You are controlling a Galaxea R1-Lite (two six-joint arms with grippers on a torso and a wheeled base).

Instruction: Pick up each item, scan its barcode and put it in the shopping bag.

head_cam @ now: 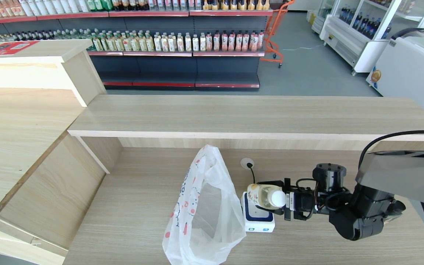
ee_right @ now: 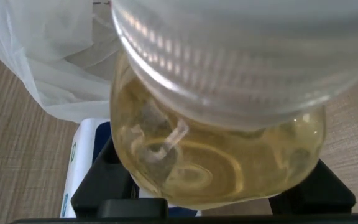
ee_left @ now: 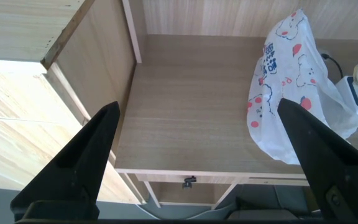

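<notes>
My right gripper (head_cam: 272,197) is shut on a bottle (head_cam: 265,195) of pale yellow drink with a white cap, held on its side just above the white barcode scanner (head_cam: 258,220). From the right wrist, the bottle (ee_right: 222,143) looms close with the scanner (ee_right: 82,171) under it. The white shopping bag (head_cam: 204,213) with red and blue prints stands open just left of the scanner; it also appears in the left wrist view (ee_left: 288,93). My left gripper (ee_left: 197,143) is open, hovering off the counter's near left corner, nothing between its fingers (ee_left: 92,155).
The lower wooden counter (head_cam: 142,206) is bounded by a raised ledge (head_cam: 256,117) behind and a side panel (head_cam: 53,187) on the left. A cable runs from a grommet (head_cam: 247,162) to the scanner. Store shelves and freezers stand beyond.
</notes>
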